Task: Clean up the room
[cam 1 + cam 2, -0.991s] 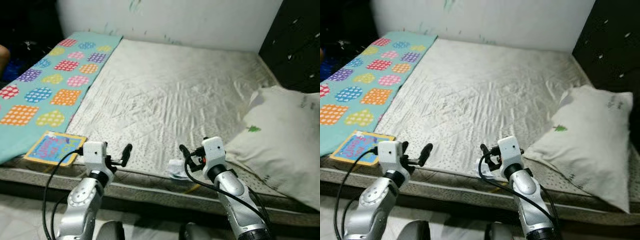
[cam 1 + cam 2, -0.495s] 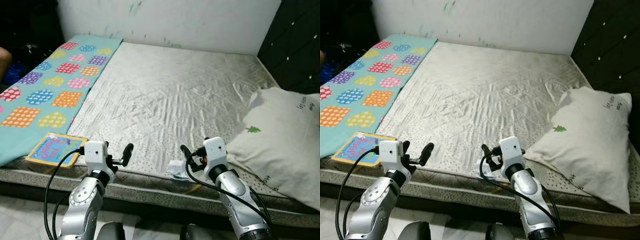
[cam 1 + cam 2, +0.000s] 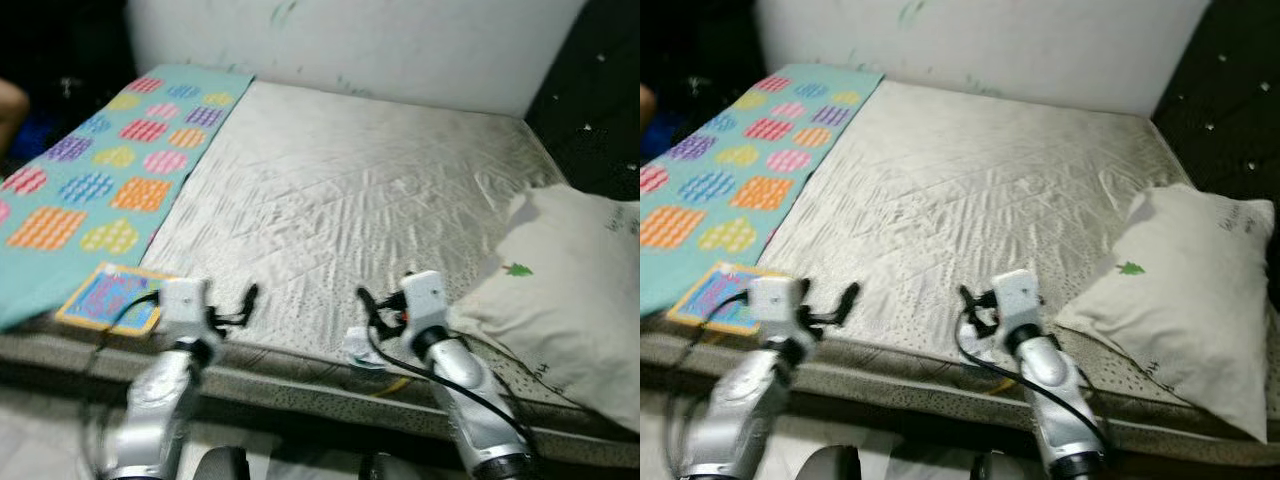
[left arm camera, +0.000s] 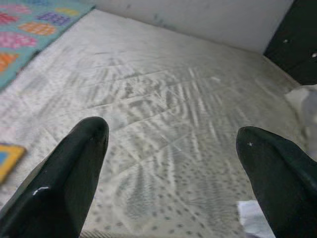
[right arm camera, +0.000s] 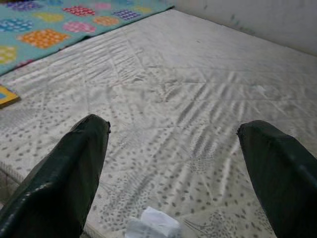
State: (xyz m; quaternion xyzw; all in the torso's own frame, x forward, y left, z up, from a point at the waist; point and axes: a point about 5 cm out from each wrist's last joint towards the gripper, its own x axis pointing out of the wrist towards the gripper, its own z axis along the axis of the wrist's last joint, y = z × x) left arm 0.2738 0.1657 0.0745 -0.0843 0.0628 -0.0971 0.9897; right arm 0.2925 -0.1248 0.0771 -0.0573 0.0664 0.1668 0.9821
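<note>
Crumpled white paper (image 3: 360, 347) is lying on the near edge of the mattress (image 3: 350, 210), just beside the right gripper (image 3: 372, 312) and slightly nearer to the robot than its fingers. In the right wrist view the same scrap (image 5: 153, 222) is sitting low between the two black fingers (image 5: 74, 173), which are standing wide apart and holding nothing. A thin yellow strip (image 3: 395, 382) is showing on the side of the mattress just below the paper; what it is cannot be told.

Over to the left, the left gripper (image 3: 240, 306) is hovering above the near edge of the mattress, blurred in the head views. Its wrist view is showing its fingers (image 4: 69, 173) spread well apart and empty, with the quilted grey-white surface stretching away toward the far wall (image 3: 350, 45).

Near the left gripper, a colourful book (image 3: 112, 298) with a yellow border is resting flat at the near left corner of the bed, partly on a turquoise blanket (image 3: 95, 185) patterned with dotted circles, squares and hearts. That blanket is running along the left side of the mattress from near to far.

On the right, a white pillow (image 3: 570, 290) with a small green tree mark is lying at the right edge, tilted against the dark tufted headboard (image 3: 600, 110). It is sitting near the right arm but apart from it.
</note>
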